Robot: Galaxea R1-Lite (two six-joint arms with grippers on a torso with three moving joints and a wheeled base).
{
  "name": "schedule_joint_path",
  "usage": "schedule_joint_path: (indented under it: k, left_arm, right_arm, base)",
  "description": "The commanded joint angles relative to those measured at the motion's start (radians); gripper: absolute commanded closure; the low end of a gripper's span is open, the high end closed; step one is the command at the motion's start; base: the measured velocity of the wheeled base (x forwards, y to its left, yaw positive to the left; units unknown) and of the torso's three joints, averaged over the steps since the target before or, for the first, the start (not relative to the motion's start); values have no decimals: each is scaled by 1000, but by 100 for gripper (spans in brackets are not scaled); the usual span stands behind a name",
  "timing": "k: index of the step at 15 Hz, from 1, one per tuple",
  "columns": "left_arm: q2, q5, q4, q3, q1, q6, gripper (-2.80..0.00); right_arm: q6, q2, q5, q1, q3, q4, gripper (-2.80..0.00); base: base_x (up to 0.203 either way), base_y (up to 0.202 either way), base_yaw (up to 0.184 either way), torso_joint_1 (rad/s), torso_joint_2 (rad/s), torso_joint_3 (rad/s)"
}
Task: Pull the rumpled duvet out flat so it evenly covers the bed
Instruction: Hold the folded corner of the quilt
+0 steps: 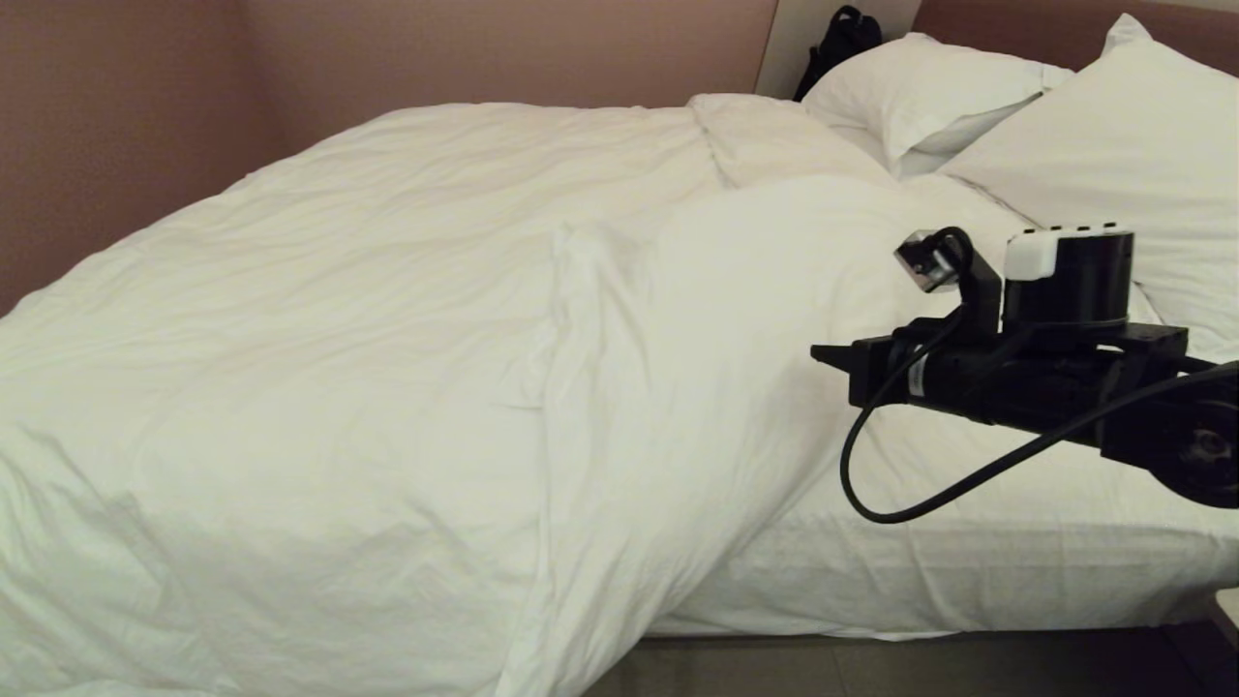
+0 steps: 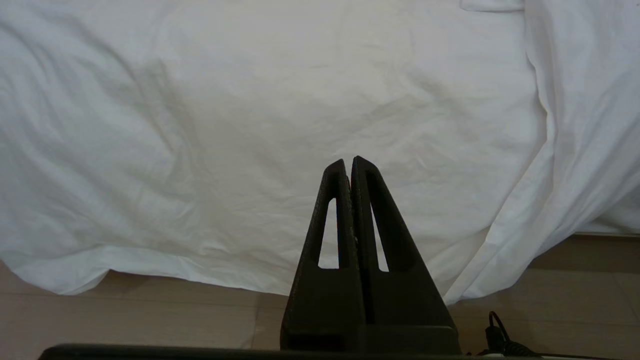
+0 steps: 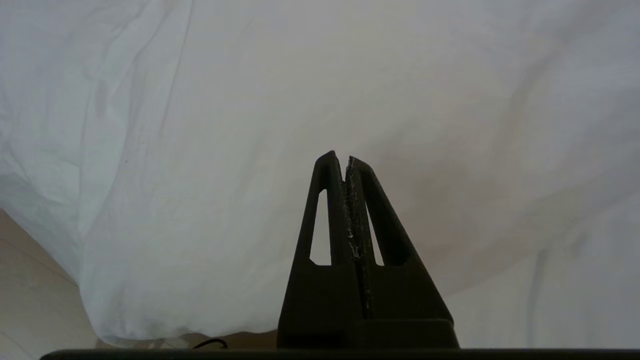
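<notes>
Duvet: lying rumpled over left part of bed, near edge hanging down to wooden floor, bare sheet exposed at right. Two pillows against headboard; brownish wall behind. Right pincer hovering in front of duvet's folded-over part, fingers pressed together, holding nothing. Left pincer also closed, empty, facing duvet side.
</notes>
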Motion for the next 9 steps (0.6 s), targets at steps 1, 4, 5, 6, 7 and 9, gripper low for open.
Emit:
schedule_joint_path:
  k: [1,4,5,6,7,9]
  left_arm:
    - [0,1,0,0,0,-1,0]
    - [0,1,0,0,0,-1,0]
    - [0,1,0,0,0,-1,0]
    - [0,1,0,0,0,-1,0]
    - [0,1,0,0,0,-1,0]
    - [0,1,0,0,0,-1,0]
  right_arm:
    - [-14,48,-8,23,-3,-34,0]
    - [-14,55,-8,34,-15,-33,0]
    - [-14,55,-8,36,-17,-33,0]
    - [-16,63,-8,41,-20,-33,0]
    - [-31,79,-11,51,-21,-33,0]
    - [-57,104,-74,65,-16,-34,0]
  base:
    - [0,0,0,0,0,0]
    - [0,0,0,0,0,0]
    - [0,0,0,0,0,0]
    - [0,0,0,0,0,0]
    - [0,0,0,0,0,0]
    - [0,0,0,0,0,0]
